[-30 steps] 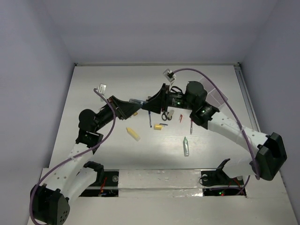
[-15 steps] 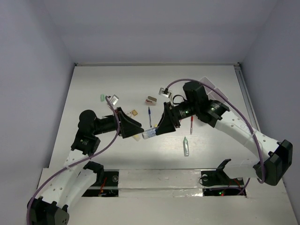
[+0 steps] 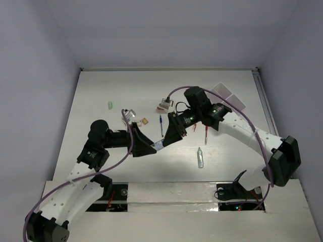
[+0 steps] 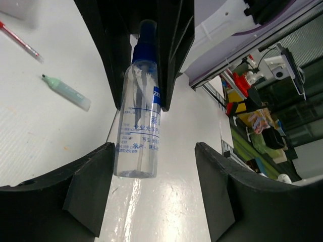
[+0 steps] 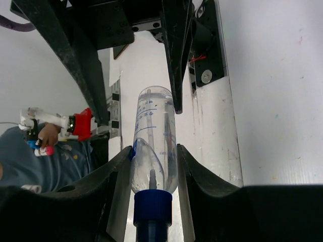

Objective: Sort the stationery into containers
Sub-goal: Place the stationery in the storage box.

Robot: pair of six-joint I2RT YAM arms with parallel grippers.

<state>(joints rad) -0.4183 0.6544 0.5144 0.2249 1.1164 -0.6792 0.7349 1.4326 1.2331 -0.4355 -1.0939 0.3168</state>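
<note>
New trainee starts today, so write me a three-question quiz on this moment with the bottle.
1. True or false: the left gripper is clamped on the bottle.
2. Which end does the right gripper hold? A) base B) blue-cap end C) neither
3. Fill in: in the left wrist view, the marker is coloured ____.
Key: 1 false; 2 B; 3 green.

Overhead view, opposed wrist close-ups share bottle (image 4: 140, 118)
</note>
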